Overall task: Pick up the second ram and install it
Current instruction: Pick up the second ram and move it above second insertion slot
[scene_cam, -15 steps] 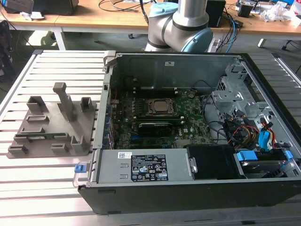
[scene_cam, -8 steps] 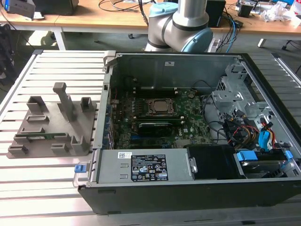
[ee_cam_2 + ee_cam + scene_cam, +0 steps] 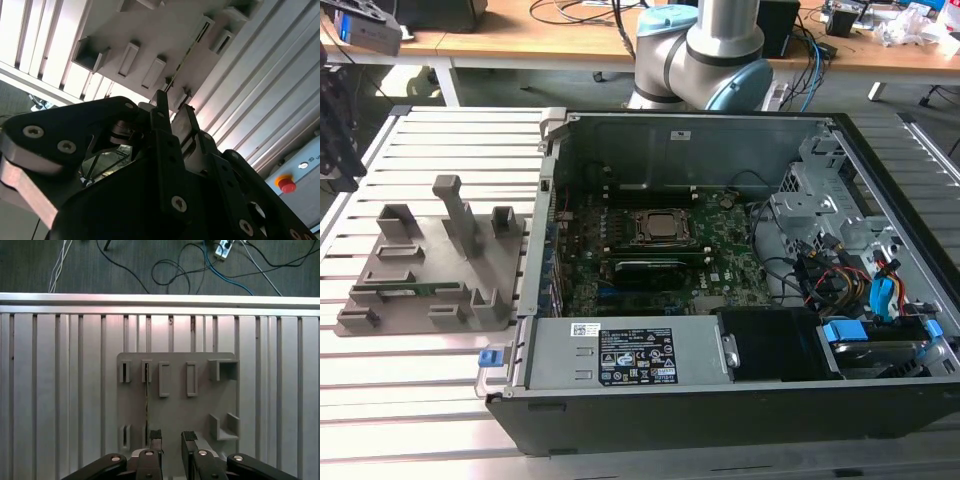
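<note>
The second ram [image 3: 146, 395] stands on edge in a slot of the grey fixture tray [image 3: 175, 410], showing as a thin dark line in the first wrist view. It is a slim green strip [image 3: 405, 292] near the tray's front in the exterior view and a thin line [image 3: 187, 52] in the second wrist view. My gripper [image 3: 172, 437] hovers above the tray, open, with nothing between its fingers [image 3: 156, 437]. Its gap sits slightly beside the ram's line, near one end of the stick. The second wrist view looks past the gripper [image 3: 175, 104] from behind.
The open computer case [image 3: 720, 400] lies to the exterior view's right of the tray, with the green motherboard [image 3: 650, 250] and CPU socket [image 3: 663, 228] inside. The tray [image 3: 430, 270] has upright posts. Cables lie on the floor beyond the slatted table's edge [image 3: 160, 300].
</note>
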